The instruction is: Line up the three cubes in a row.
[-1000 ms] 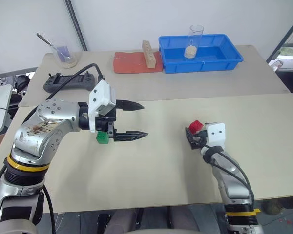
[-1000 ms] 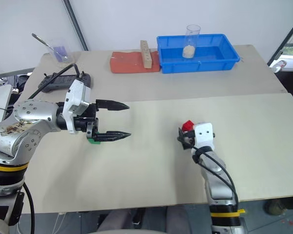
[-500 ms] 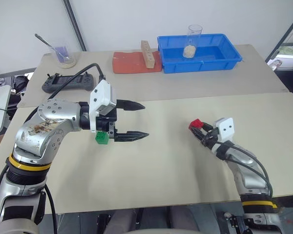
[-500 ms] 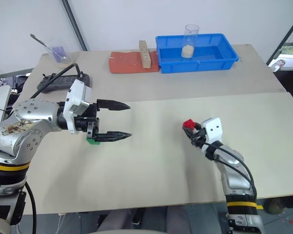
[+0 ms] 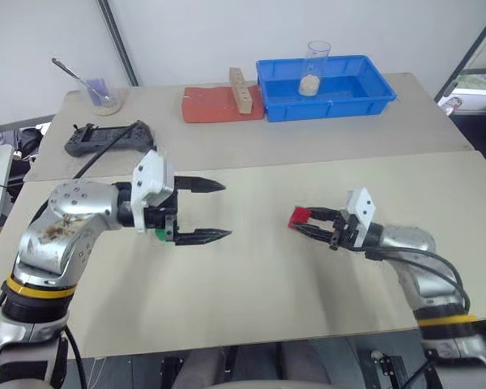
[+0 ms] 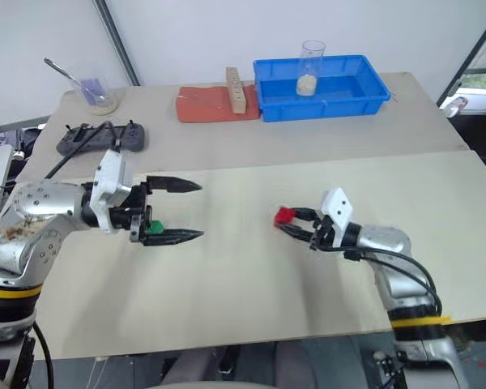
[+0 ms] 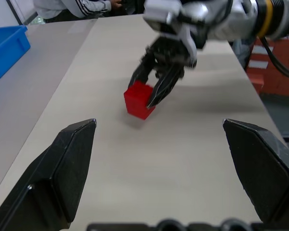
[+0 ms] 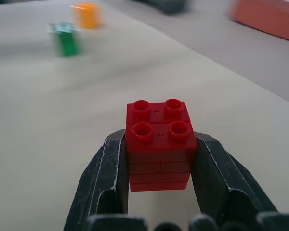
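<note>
My right gripper (image 5: 302, 220) is shut on the red cube (image 5: 300, 216) and holds it just above the table, right of centre, with its fingers pointing left. The red cube (image 8: 159, 144) sits studs up between the two fingers. The left gripper (image 5: 225, 211) is open, points right toward the red cube (image 7: 139, 99) and holds nothing. The green cube (image 5: 159, 235) lies on the table under the left wrist. Beyond the red cube the green cube (image 8: 66, 41) and the orange-yellow cube (image 8: 88, 14) stand close together.
At the back of the table stand a blue tray (image 5: 364, 97) with a clear glass (image 5: 312, 69) in it, a red-orange mat (image 5: 206, 104), a tan wooden block (image 5: 240, 89), a black controller (image 5: 105, 138) and a cup with a spoon (image 5: 97, 93).
My right gripper has swung round to point left and has carried the red cube up and leftward. The left gripper has sunk a little to the left and stays open.
</note>
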Motion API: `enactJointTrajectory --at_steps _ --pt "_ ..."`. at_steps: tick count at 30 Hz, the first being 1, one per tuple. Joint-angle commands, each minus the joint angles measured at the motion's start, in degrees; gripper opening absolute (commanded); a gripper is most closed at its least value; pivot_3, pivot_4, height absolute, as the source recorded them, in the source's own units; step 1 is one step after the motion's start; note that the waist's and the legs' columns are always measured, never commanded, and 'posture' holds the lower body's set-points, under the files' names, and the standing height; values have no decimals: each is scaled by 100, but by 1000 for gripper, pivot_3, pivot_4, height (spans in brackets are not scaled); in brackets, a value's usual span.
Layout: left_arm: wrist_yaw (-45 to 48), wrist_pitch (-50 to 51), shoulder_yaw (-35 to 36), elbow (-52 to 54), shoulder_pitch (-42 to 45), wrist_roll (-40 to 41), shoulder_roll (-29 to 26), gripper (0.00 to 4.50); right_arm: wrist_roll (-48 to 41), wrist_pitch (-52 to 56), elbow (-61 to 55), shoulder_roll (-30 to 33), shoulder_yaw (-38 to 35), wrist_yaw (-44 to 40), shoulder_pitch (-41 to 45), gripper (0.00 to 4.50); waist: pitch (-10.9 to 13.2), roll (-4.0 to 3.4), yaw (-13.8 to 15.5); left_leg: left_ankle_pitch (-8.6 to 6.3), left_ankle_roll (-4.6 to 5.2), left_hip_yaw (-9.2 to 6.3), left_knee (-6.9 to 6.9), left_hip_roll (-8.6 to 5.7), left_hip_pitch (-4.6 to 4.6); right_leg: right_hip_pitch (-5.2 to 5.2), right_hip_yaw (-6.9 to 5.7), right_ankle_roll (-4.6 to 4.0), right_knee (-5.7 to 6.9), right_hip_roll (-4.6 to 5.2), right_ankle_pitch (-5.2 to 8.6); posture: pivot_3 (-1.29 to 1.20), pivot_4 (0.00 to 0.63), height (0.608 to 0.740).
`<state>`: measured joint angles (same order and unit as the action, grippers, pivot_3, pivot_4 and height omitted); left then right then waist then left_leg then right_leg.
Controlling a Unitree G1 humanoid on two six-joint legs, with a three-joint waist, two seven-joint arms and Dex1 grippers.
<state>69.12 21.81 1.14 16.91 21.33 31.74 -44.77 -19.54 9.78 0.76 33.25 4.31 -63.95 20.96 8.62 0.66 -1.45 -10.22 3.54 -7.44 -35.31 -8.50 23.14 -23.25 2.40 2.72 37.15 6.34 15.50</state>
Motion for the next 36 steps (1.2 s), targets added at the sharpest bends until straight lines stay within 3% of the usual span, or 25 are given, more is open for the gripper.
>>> enactJointTrajectory --at_steps 1,8,14,25,36 --pt "253 -501 287 213 -579 0 -99 4500 -93 -145 388 -141 445 -846 561 1420 0 0 14 -1 -1 0 0 7 1 0 -1 -4 -1 -4 -2 0 150 740" --pt "-15 -778 569 948 -1834 -13 -101 4500 351 -1395 2296 -572 926 -2017 1383 1420 3 2 122 -6 -6 9 -5 24 1 -3 -3 -22 -5 -15 -14 0 150 740" --pt "-267 -817 795 1230 -2375 -42 -100 4500 524 -2010 3005 -509 952 -2636 1461 1420 3 1 121 -8 -7 12 -12 30 -1 -2 -2 -25 -3 -23 -17 0 150 740" --pt "-462 -734 643 1366 -2307 -38 -91 4500 499 -2259 3722 73 691 -2854 1583 1420 3 1 136 -22 -31 15 -13 36 -10 2 -1 -30 -2 -28 -20 0 150 740" --pt "-461 -771 369 1264 -2126 -90 -62 4500 613 -2743 4119 409 899 -2855 1491 1420 3 1 155 -22 -30 19 -13 37 -21 12 0 -31 -4 -27 -20 0 150 740"
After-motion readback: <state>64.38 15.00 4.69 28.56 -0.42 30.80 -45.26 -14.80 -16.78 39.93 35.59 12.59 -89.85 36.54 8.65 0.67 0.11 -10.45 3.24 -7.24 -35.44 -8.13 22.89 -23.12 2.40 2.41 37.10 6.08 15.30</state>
